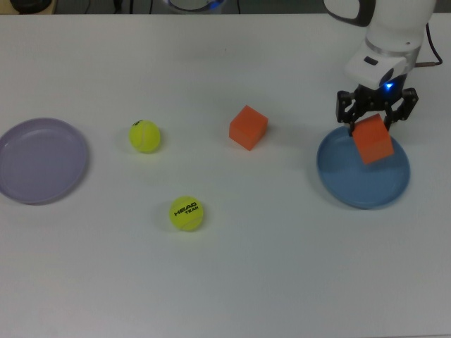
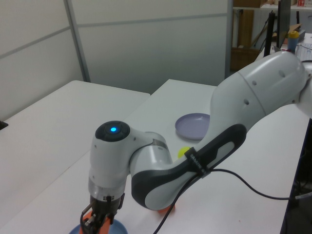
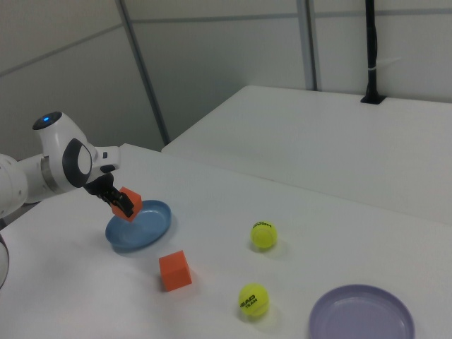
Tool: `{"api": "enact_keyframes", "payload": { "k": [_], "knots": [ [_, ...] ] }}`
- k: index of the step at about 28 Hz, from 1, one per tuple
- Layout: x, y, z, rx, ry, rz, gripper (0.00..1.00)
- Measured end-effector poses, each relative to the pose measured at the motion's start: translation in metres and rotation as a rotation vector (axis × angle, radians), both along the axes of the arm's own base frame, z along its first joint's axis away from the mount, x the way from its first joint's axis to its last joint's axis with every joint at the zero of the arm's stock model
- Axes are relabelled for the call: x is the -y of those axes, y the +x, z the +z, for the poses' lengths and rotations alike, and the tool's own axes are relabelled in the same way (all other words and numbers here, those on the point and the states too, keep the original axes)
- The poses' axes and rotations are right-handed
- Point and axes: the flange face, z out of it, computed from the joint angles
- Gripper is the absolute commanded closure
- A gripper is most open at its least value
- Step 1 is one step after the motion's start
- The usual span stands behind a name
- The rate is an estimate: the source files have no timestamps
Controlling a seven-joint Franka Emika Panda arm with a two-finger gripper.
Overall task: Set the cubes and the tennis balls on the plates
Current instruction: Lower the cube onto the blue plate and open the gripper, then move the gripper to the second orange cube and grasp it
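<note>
So far nothing's on a plate: the tool (image 1: 375,121) is clamped on one cube (image 1: 373,140) over the blue plate (image 1: 338,184), while the other cube (image 1: 248,127) and both balls (image 1: 145,136) (image 1: 187,213) sit on the table (image 1: 282,267), purple plate (image 1: 21,186) bare.

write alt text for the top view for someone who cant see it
The robot's claw holds an orange cube over the blue plate at the top view's right. On the white table lie a second orange cube, two tennis balls and an empty lavender plate.
</note>
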Motion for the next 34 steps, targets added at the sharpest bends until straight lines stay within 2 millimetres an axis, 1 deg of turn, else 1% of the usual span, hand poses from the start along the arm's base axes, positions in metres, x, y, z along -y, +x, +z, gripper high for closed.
{"api": "enact_keyframes", "payload": {
  "k": [4,5,6,7,8,15,20,25,28,31,34],
  "knots": [
    [-0.007,-0.001,-0.009,0.004,0.002,-0.003,1.00],
    [-0.008,-0.001,-0.011,0.002,0.001,-0.004,0.82],
    [-0.009,-0.002,-0.014,-0.002,0.001,-0.005,0.49],
    [-0.010,-0.002,-0.015,-0.004,0.000,-0.005,0.04],
    [-0.010,-0.002,-0.016,-0.005,0.001,-0.005,0.00],
    [-0.012,0.000,-0.021,-0.005,0.015,-0.010,0.00],
    [-0.013,0.002,-0.017,-0.001,0.027,-0.028,0.00],
    [-0.015,0.008,-0.001,0.019,0.055,-0.050,0.00],
    [-0.013,0.012,0.014,0.038,0.070,-0.063,0.00],
    [0.000,0.017,0.030,0.045,0.052,-0.090,0.00],
    [0.024,0.023,0.051,0.045,0.011,-0.133,0.00]
  ]
}}
